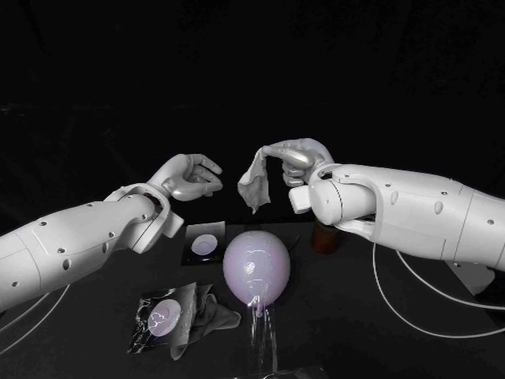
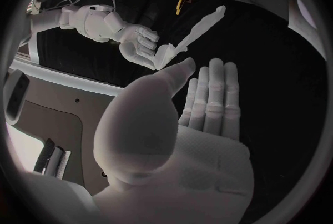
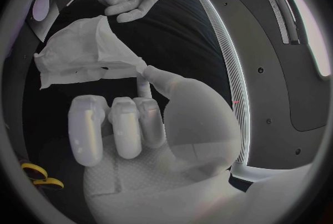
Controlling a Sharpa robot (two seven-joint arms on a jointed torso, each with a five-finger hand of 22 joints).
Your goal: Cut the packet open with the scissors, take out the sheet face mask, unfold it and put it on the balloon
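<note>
1. The black table point(image 1: 355, 347) carries the task's things in front of the robot.
2. The pale balloon point(image 1: 256, 267) stands upright near the table's middle, below and between the two raised hands.
3. The right hand point(image 1: 301, 160) is held above the table and pinches the top of the sheet face mask point(image 1: 252, 185) between thumb and a finger; its other fingers are curled in.
4. The left hand point(image 1: 191, 178) hovers just beside the mask, apart from it, empty, with its fingers loosely parted.
5. The mask hangs down, still partly folded, above the balloon and clear of it.
6. The packet point(image 1: 159, 317) lies flat to the balloon's left, a crumpled grey piece point(image 1: 207, 316) against it.
7. A second packet point(image 1: 205, 243) lies behind it.
8. The scissors point(image 3: 38, 175) show yellow handles.
</note>
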